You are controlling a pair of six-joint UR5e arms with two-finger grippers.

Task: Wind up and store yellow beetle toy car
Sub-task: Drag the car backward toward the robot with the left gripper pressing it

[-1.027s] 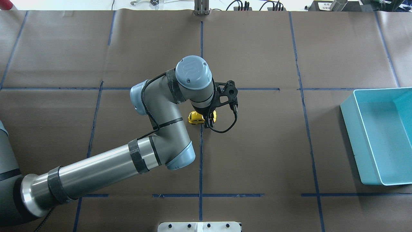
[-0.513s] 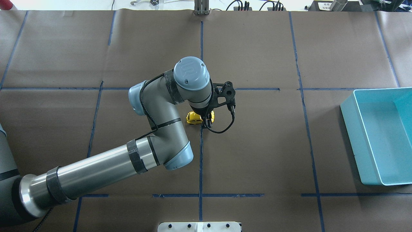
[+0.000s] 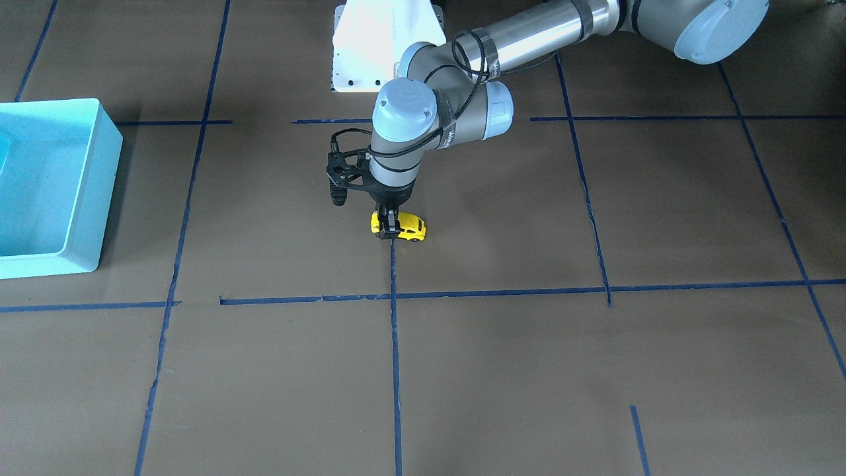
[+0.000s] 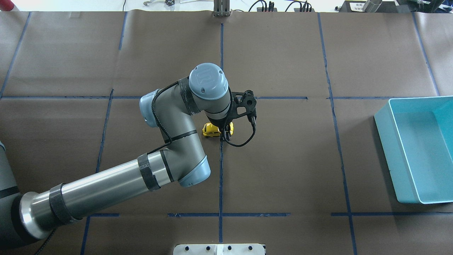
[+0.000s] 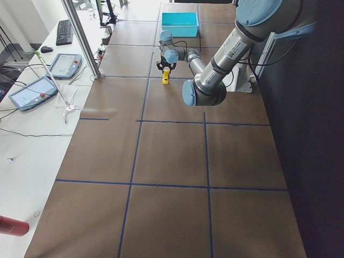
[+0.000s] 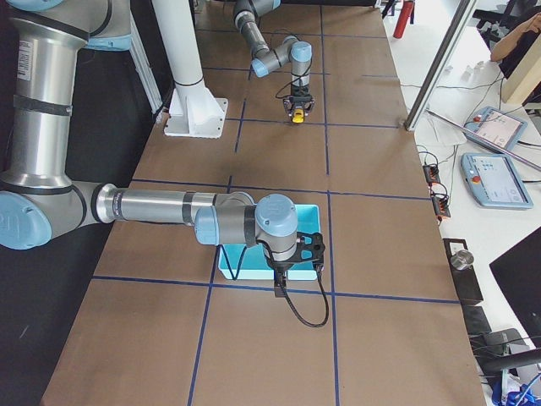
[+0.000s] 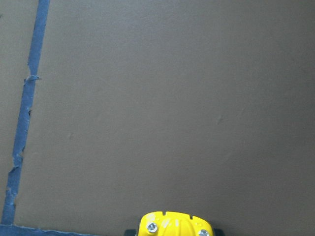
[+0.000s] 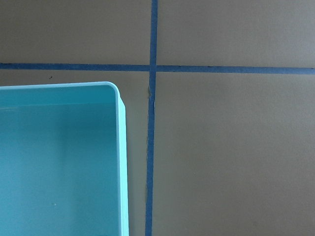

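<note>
The yellow beetle toy car [image 4: 211, 130] sits on the brown table paper near the centre, beside a blue tape line. My left gripper [image 4: 223, 134] points straight down and is shut on the car's end; the front view shows the fingers [image 3: 386, 228] clamped on the car [image 3: 406, 228]. In the left wrist view only the car's yellow front end shows at the bottom edge. My right gripper [image 6: 281, 289] hangs over the near edge of the turquoise bin [image 6: 308, 218]; whether it is open or shut I cannot tell.
The turquoise bin [image 4: 417, 148] stands at the table's right edge and holds nothing; its corner [image 8: 59, 167] fills the right wrist view. Blue tape lines grid the brown paper. A white mounting plate [image 3: 386, 46] lies at the robot's base.
My left gripper has slid a little to the left along the table, dragging the yellow car with it. The bin has not moved.
</note>
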